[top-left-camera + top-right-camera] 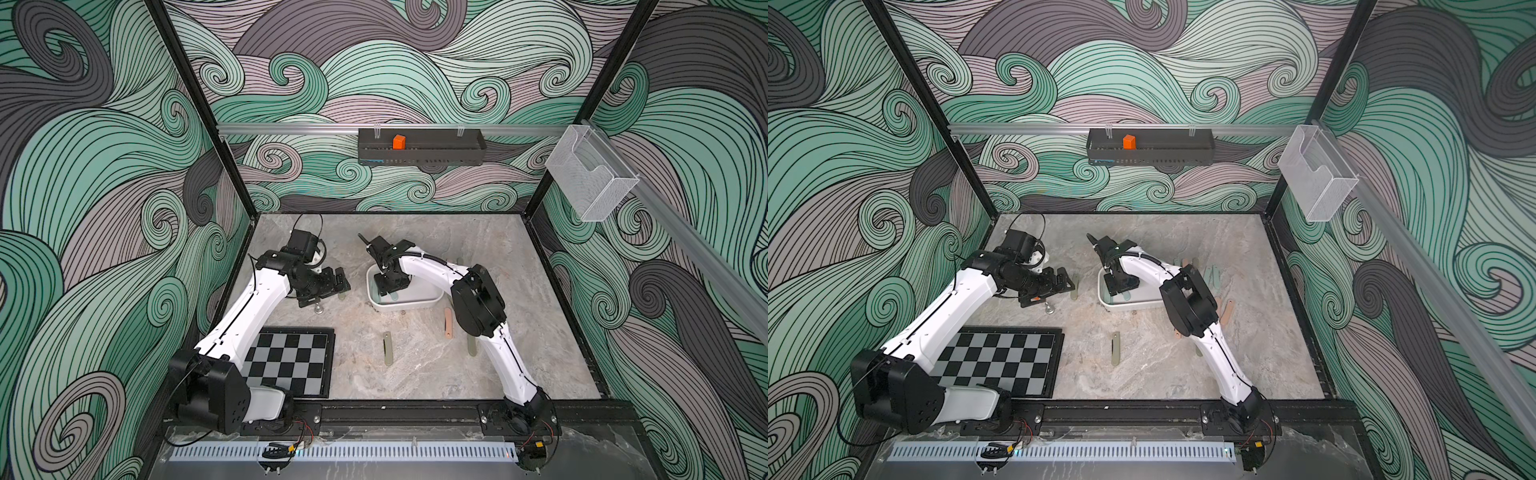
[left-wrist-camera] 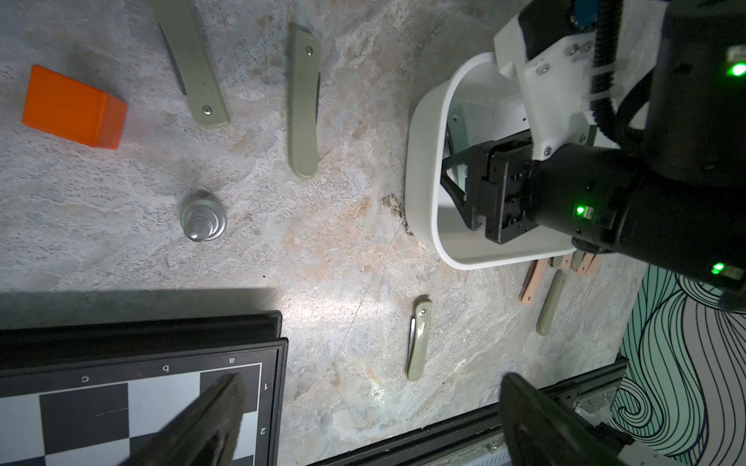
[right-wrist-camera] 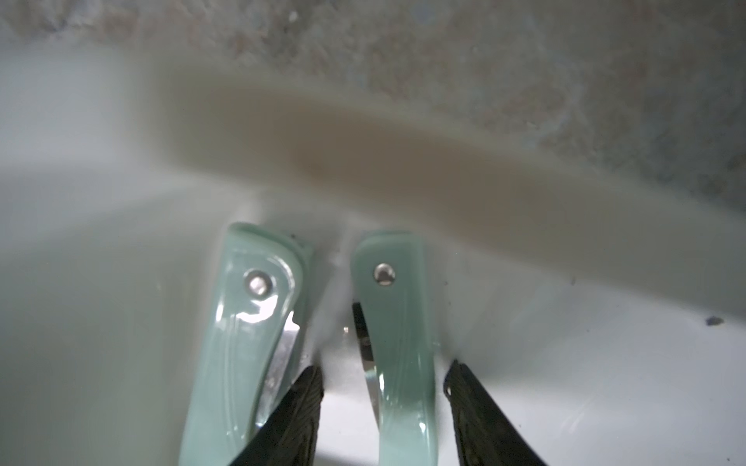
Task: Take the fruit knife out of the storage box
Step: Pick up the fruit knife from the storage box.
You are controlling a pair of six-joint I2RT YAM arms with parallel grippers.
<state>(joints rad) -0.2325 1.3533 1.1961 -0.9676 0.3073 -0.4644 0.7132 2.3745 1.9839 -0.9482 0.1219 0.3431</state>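
While the right gripper [image 3: 383, 373] sat low inside the box [image 1: 409, 306], its jaws stood apart, one on each side of a folded green knife [image 3: 399, 322] that lay flat on the box floor. Neither pad looked pressed against the handle yet. A second knife [image 3: 246, 322] lay just beside the first. The inner finger [image 3: 294, 407] stood in the narrow gap between the two and overlapped the second knife's blade edge in the right wrist view.

That crowding looked like the main hazard. If the jaws closed off-centre, the inner finger could have shoved or snagged the second knife, so that both came up together or the wanted one twisted away.

The handle looked glossy and curved, so a light pinch could have let it slide or swivel during a lift. Whether the fingertips reached the floor could not be told. If they rode too high, they might have closed over the knife's top and squeezed it out.

The knife's far end lay close to the box wall, so a slanted pull could have scraped or caught there. Nothing steadied the box. The left gripper [image 2: 371, 381] hung wide open over the table, apart from the box and holding nothing, so a snag might have dragged or tipped the box.
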